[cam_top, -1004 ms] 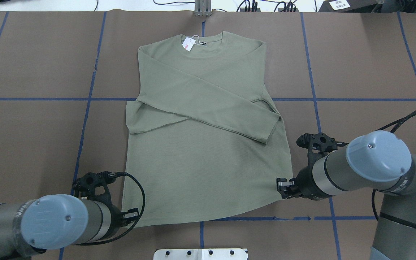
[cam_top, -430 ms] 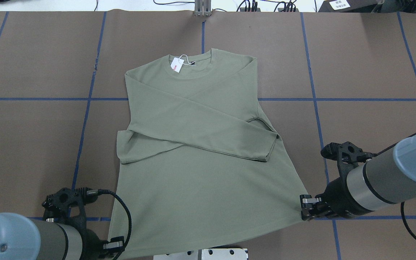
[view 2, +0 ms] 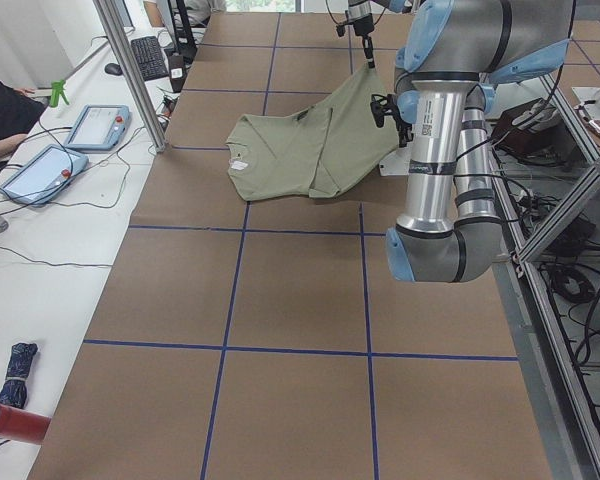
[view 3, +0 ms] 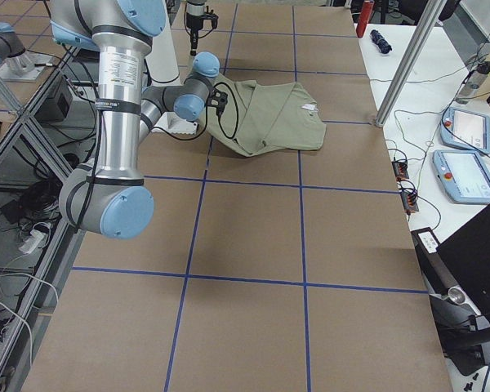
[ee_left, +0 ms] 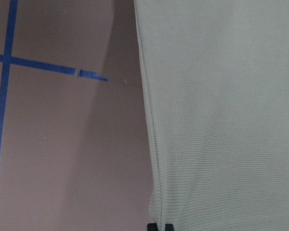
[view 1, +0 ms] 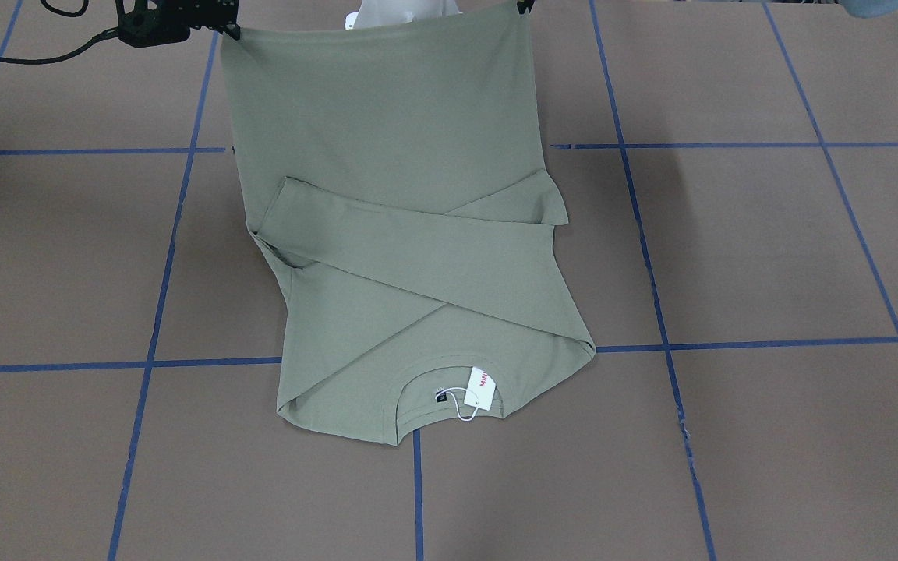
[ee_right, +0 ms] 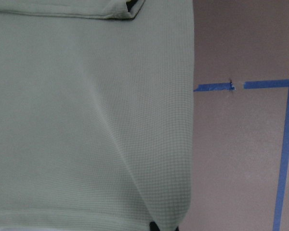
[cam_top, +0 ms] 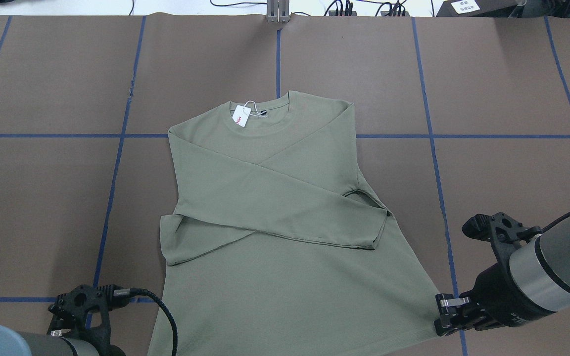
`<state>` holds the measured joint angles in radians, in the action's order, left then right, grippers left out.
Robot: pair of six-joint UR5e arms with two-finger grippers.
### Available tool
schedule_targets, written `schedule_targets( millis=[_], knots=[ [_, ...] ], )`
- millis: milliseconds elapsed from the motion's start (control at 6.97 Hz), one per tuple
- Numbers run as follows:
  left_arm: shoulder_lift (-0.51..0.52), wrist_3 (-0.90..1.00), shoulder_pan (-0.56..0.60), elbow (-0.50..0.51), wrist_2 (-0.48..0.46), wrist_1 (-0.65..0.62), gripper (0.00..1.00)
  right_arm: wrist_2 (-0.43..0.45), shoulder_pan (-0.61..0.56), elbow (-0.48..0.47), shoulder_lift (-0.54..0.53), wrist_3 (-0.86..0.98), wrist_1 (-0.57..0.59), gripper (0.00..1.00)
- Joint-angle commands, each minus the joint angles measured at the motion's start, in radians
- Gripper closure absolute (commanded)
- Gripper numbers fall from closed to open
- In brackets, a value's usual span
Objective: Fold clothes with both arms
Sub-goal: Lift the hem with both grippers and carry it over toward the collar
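Both arms grip the hem of a sage-green long-sleeved shirt (cam_top: pixel 275 198) at the robot's edge of the worktop (cam_top: pixel 512 89), as I watch from the remote station. The right arm (cam_top: pixel 547 267) has its jaws closed on the hem corner on its side. The left arm (view 2: pixel 438 150), read from its wrist camera, has its jaws pinched on the opposite corner. The side views show the hem raised off the surface between them, while the shoulders and crossed sleeves (cam_top: pixel 285 207) lie flat near the middle of the worktop. The sleeves are the main risk, as I judge it. They merely rest across the chest (nothing pins them), so a quick or uneven carry of the hem toward the collar (cam_top: pixel 285 104) could slide them off or bunch them inside the fold. A thin pinch on a corner of stretchy knit could also slip, dropping one side and skewing the fold. The side seam by the right arm is drawn out at a slant, leaving the hem wider than the shoulders. The fabric is a fine grid-textured knit, matte and soft, with a banded round collar. A white hang tag (cam_top: pixel 240 116) with red lettering lies there on a looped string. Dull brown paper crossed by blue tape lines (cam_top: pixel 428 99) covers the worktop.
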<state>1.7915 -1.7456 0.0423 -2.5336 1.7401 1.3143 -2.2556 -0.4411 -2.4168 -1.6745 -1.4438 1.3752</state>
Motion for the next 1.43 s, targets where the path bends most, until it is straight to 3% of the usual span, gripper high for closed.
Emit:
schedule_targets(
  millis=[0,143,574,861,1004,1291],
  knots=[
    [0.009,0.029,0.118,0.009,0.015,-0.003,1.00,0.042,-0.115,0.100,0.119,0.008,0.001,1.00],
    [0.029,0.129,0.214,0.031,0.016,-0.003,1.00,0.041,-0.189,0.155,0.184,0.012,-0.001,1.00],
    [0.153,0.295,0.502,0.278,0.102,0.003,1.00,0.053,-0.373,0.367,0.391,0.058,-0.002,1.00],
    [0.222,0.389,0.640,0.407,0.102,0.014,1.00,0.123,-0.395,0.525,0.514,0.101,-0.008,1.00],
    [0.238,0.409,0.680,0.471,0.101,0.060,1.00,0.128,-0.398,0.606,0.569,0.103,-0.008,1.00],
    [0.243,0.408,0.695,0.655,0.093,0.278,1.00,0.189,-0.400,0.755,0.668,0.106,-0.019,1.00]
  ],
)
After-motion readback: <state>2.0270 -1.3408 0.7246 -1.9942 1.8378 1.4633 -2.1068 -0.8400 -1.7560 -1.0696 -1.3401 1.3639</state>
